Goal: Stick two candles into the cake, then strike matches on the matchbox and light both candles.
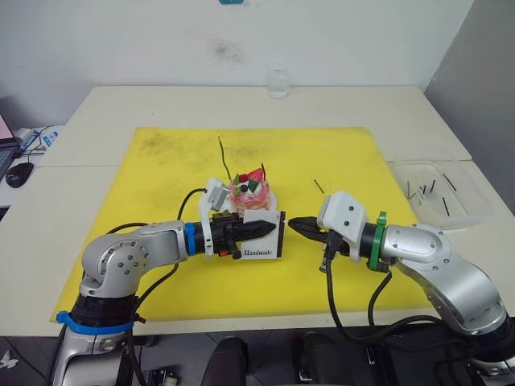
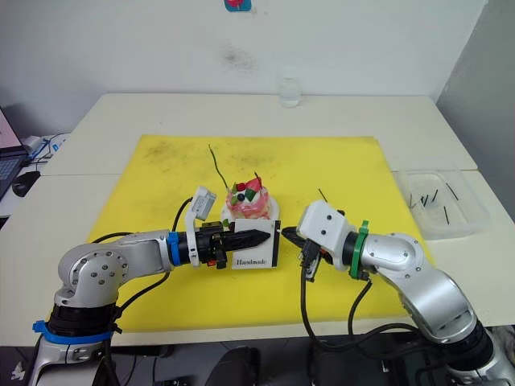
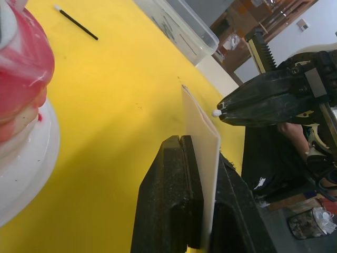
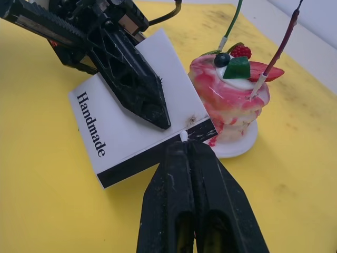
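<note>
the left pincer (image 1: 265, 229) is clamped on the matchbox (image 4: 124, 126), holding it up on edge over the yellow mat (image 1: 161, 169) with the "handmade" face toward the camera and the black strip along its right side; the right pincer (image 4: 184, 145) has its fingers pressed together on a match (image 4: 183, 136), and the white tip pokes out right at the strip end of the box, touching it or just about; in the left wrist view that same white tip sits just beside the box edge; right behind the box is the cake (image 1: 251, 193) on its white plate (image 4: 239, 146), pink with a strawberry and berries on top; both candles are stuck in it, the green candle (image 1: 224, 161) leaning off to the left and the reddish candle (image 4: 276, 52) standing nearer the strawberry; neither looks lit; a loose match (image 1: 319, 186) lies on the mat to the right of the cake; further right on the desk (image 1: 105, 104) a clear tray (image 1: 475, 213) holds more matches (image 1: 434, 189); a small clear bottle (image 1: 278, 83) stands at the far edge
</note>
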`<action>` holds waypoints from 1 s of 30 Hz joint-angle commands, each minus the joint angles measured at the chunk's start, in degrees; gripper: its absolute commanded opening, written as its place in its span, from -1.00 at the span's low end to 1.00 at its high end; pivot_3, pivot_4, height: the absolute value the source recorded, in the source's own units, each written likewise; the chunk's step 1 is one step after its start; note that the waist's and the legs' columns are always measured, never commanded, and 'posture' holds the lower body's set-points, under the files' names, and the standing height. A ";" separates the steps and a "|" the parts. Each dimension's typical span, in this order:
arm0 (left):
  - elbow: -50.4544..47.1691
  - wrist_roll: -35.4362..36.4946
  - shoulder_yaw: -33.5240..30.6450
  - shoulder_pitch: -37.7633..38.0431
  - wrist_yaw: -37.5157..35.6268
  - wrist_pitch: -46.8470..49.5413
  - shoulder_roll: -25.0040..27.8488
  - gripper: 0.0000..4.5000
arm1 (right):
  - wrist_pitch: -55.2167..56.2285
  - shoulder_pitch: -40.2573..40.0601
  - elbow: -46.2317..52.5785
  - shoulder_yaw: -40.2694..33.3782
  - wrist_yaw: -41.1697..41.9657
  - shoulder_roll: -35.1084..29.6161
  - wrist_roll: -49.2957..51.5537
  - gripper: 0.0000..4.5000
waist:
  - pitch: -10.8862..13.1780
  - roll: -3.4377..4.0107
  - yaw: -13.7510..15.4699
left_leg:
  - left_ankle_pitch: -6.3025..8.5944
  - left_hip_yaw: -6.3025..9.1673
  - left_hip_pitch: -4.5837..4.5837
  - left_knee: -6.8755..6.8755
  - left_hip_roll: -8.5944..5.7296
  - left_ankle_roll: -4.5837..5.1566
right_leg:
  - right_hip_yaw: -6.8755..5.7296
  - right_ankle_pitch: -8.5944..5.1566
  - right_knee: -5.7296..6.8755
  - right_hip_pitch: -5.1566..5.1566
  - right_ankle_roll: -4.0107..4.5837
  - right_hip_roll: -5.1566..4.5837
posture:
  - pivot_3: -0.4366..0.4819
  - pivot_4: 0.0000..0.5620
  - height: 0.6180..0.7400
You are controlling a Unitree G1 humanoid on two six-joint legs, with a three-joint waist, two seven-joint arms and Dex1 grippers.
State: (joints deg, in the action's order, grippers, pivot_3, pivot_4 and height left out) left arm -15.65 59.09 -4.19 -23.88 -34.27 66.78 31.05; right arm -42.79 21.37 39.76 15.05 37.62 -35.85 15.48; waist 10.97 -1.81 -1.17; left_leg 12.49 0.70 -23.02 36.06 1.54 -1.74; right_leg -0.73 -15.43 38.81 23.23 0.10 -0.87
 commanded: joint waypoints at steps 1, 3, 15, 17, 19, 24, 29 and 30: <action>-1.25 -0.09 -0.07 -0.91 -0.17 -0.53 -0.22 -1.00 | 1.69 0.92 0.38 0.23 -0.74 -0.12 -1.86 -0.98 | 0.00 0.00 0.01 | 0.00 0.00 0.00 0.00 0.00 0.00 | 0.00 0.00 0.01 0.00 0.00 0.00 | -0.05 -0.47 1.00; -1.37 -0.06 -0.08 -0.88 -0.10 -0.48 -0.36 -1.00 | 1.84 0.93 0.27 0.49 -0.68 0.06 -2.21 -0.98 | 0.00 0.00 0.01 | 0.00 0.00 0.02 0.01 0.00 0.00 | 0.00 0.00 0.03 0.00 0.00 0.00 | -0.05 -0.47 1.00; -2.42 0.91 -0.12 -0.30 -0.28 0.37 -0.61 -1.00 | 2.75 1.45 -1.12 2.78 -0.26 1.43 -4.24 -0.98 | 0.00 0.00 0.00 | 0.00 0.01 0.02 0.01 0.00 0.00 | 0.00 0.00 0.05 0.00 0.00 -0.01 | -0.05 -0.47 1.00; -2.76 1.29 -0.15 -0.13 -0.59 0.68 -0.63 -1.00 | 2.93 1.36 -1.32 3.15 -0.23 1.50 -4.64 -0.98 | 0.00 0.00 0.00 | 0.00 0.01 0.03 0.01 0.01 0.00 | 0.00 0.00 0.05 0.00 0.00 0.00 | -0.05 -0.47 1.00; -3.34 1.57 0.04 0.08 -1.16 0.77 -0.53 -1.00 | 3.11 1.29 -1.47 3.54 -0.30 1.67 -5.01 -0.98 | 0.00 0.00 0.00 | 0.00 0.02 0.03 0.01 0.01 0.00 | -0.01 0.00 0.06 0.00 0.00 0.00 | -0.05 -0.47 1.00; -4.94 2.16 1.15 0.69 -2.74 1.09 -0.04 -1.00 | 3.10 1.72 -2.12 4.62 -0.75 2.75 -6.22 -0.98 | 0.00 0.00 -0.04 | 0.00 0.02 0.03 0.01 0.01 0.00 | -0.01 0.00 0.06 0.00 0.00 0.00 | -0.05 -0.47 1.00; -6.34 1.37 3.04 1.83 -4.70 1.10 1.85 -1.00 | 5.65 4.03 -4.26 1.81 -4.75 6.84 -8.16 -0.98 | 0.00 0.00 -0.22 | 0.00 0.02 0.03 0.01 0.01 0.00 | -0.01 0.00 0.07 0.00 0.00 0.00 | -0.05 -0.47 1.00; -6.46 1.15 3.26 2.10 -4.81 1.03 2.18 -1.00 | 6.32 4.54 -4.55 0.98 -5.71 7.68 -8.62 -0.98 | 0.00 0.00 -0.27 | 0.00 0.01 0.05 0.01 0.02 0.00 | 0.01 0.00 0.09 0.00 0.00 0.00 | -0.05 -0.47 1.00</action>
State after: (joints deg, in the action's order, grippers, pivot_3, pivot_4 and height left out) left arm -19.06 58.85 -2.45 -22.23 -37.12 67.54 33.56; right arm -38.87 24.21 34.12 18.61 34.14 -28.87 7.79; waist 10.97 -1.81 -1.44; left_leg 12.49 0.71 -22.97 36.07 1.55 -1.74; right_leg -0.72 -15.43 38.90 23.23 0.10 -0.87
